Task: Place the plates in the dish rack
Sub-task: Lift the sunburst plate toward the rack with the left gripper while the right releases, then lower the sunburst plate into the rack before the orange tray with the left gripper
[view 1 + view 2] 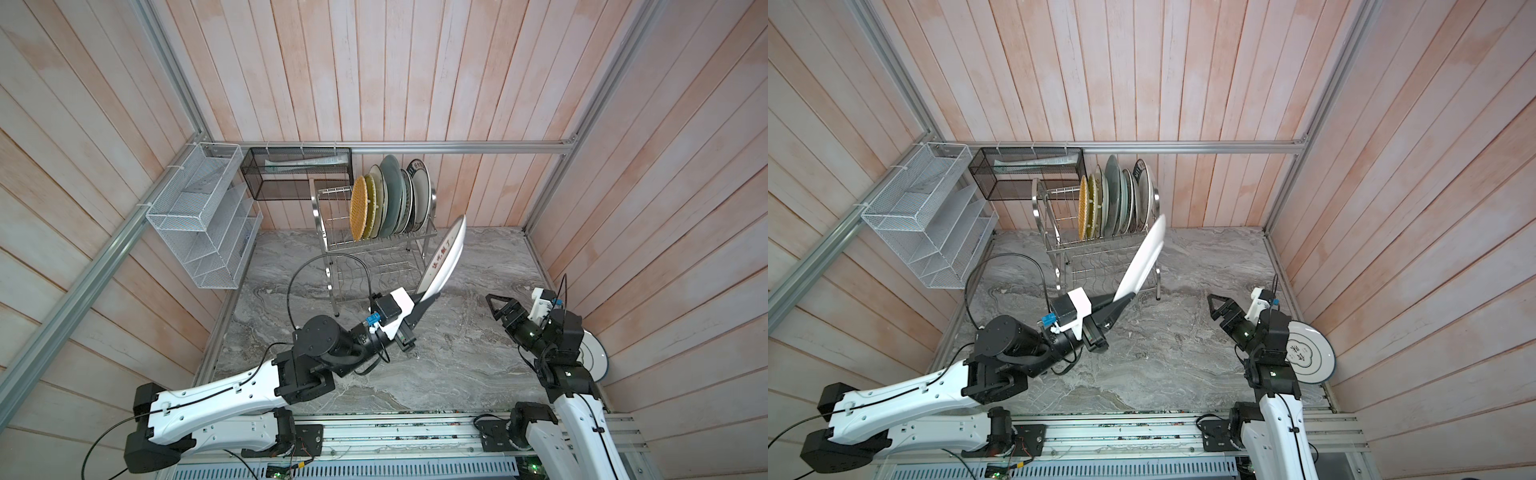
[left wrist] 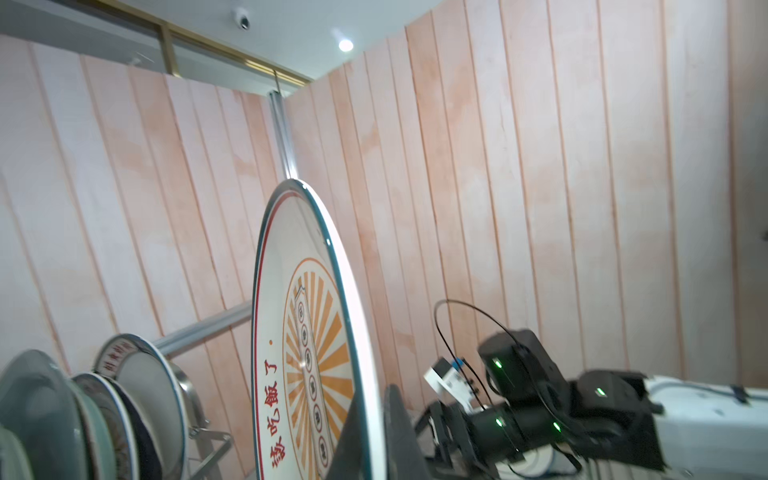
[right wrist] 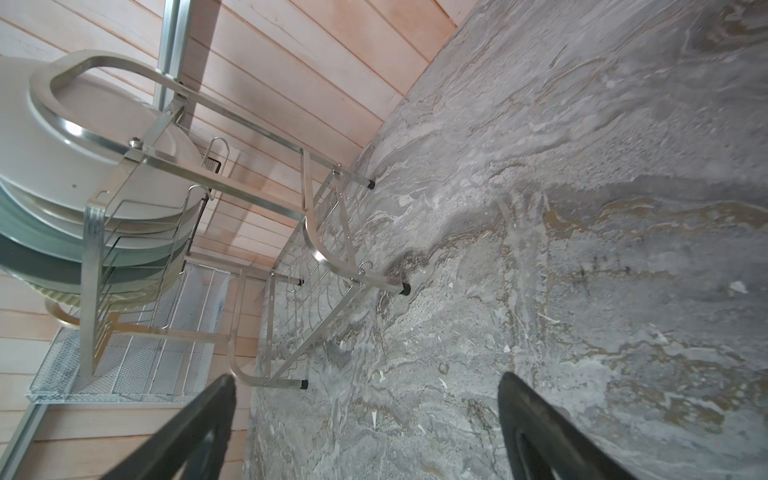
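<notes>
My left gripper is shut on the rim of a white plate with an orange sunburst. It holds the plate on edge, tilted, just off the right end of the dish rack. In the left wrist view the left gripper pinches the sunburst plate beside the racked plates. Several plates stand in the upper tier, a yellow woven one leftmost. My right gripper hangs open and empty. A blue-rimmed white plate lies behind it.
A white mesh organizer hangs on the left wall and a black mesh basket on the back wall, just left of the rack. The rack's lower tier holds nothing. Wooden walls close in three sides; the arm rail runs along the front.
</notes>
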`<state>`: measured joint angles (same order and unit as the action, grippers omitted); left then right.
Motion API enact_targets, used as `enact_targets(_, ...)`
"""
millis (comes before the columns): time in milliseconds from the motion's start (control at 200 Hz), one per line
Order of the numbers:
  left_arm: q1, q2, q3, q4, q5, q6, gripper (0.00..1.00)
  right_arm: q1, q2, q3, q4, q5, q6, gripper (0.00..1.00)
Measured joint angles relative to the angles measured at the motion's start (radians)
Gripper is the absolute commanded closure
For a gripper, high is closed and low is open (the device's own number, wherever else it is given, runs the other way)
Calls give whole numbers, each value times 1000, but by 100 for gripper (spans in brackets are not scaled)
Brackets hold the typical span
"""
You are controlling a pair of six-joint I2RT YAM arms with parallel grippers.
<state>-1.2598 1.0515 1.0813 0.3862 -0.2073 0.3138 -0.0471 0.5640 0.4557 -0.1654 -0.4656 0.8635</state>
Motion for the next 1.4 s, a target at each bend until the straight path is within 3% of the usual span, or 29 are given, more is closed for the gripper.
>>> enact_targets(125,47,35,100,38,-60,24,100,37,-19,-1,29,-31,-18,2)
enact_targets(325,270,81,211,8,-121,-61,100,61,-22,-5,62,-72,-42,2)
enact_targets(515,498,112,258,-87,-113,-222,100,64,-14,-53,105,-102,-45,2)
enact_targets(685,621,158,286,-169,-89,-356,100,73,5,-75,132,-126,-41,2)
enact_targets(995,733,257,298,-272,-25,-495,100,99,-23,-97,195,-160,-26,2)
enact_targets(1400,777,326,297,-283,24,-541,100,99,-52,-140,206,-182,6,2)
